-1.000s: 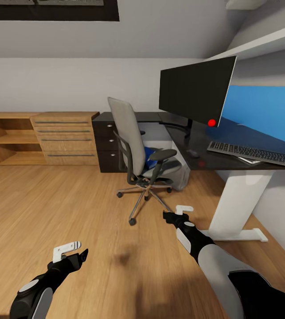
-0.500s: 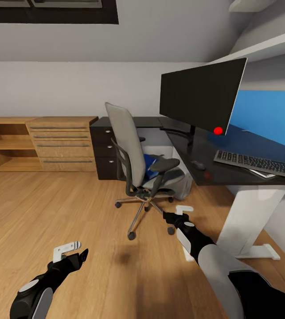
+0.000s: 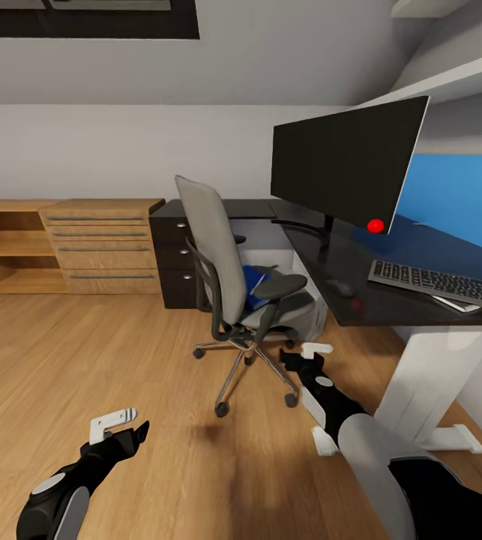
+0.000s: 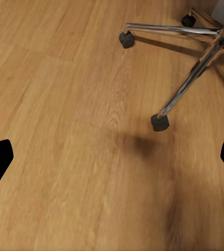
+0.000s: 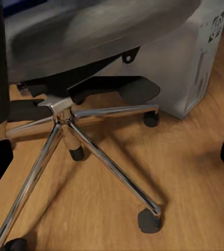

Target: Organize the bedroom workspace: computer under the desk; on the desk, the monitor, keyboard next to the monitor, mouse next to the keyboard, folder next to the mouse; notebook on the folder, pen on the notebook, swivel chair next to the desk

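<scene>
Head view high, facing swivel chair (image 3: 233, 277) and desk (image 3: 390, 300), wrist views low, close, sharing chair's base

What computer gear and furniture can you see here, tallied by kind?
Monitor: 1
Keyboard: 1
Mouse: 1
Computer tower: 1
Swivel chair: 1
Desk: 1
Wooden drawer unit: 1
Total: 7
</scene>
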Available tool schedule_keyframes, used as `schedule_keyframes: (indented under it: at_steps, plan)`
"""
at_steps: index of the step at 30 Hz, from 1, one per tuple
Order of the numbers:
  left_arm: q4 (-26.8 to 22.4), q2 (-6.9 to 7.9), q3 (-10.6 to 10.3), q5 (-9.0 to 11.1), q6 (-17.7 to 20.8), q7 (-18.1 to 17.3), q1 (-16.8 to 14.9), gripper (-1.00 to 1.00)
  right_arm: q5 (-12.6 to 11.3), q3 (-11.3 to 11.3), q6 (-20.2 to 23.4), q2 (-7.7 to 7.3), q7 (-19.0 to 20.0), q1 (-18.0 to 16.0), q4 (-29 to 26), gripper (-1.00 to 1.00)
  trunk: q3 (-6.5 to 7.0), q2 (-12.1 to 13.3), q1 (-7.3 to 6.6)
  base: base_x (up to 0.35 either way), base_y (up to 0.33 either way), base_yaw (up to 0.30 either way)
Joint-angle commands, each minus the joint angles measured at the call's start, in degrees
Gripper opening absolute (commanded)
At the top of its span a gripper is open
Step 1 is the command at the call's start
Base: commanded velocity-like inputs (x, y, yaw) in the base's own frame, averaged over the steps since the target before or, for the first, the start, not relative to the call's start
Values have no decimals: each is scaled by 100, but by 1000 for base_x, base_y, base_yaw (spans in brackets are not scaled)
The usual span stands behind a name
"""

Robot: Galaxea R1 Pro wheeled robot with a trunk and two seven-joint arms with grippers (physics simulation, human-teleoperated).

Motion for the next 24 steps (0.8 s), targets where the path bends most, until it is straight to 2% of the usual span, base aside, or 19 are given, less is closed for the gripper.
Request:
schedule_keyframes:
  at_steps: [1, 3, 6, 14, 24]
  plan:
    - [-7, 2, -3, 61, 26, 47, -3, 100, -48, 11, -30, -30, -13, -6, 7, 100, -5, -2, -1, 4, 0, 0]
    - [-8, 2, 0, 61, 24, 47, -3, 100, -69, -1, -24, -126, -28, -10, 17, 100, -5, -2, -1, 2, 0, 0]
    - [-8, 2, 3, 61, 18, 47, -3, 100, -88, -16, 3, -192, -41, -13, 58, 100, -5, -2, -1, 3, 0, 0]
    - [-8, 2, 7, 61, 9, 49, -3, 100, -81, -17, 19, -214, -57, -14, 344, 100, -5, -2, -1, 158, 0, 0]
    - [-8, 2, 10, 61, 8, 47, -3, 100, -107, -17, -6, -206, -60, -14, 389, 100, -5, -2, -1, 146, 0, 0]
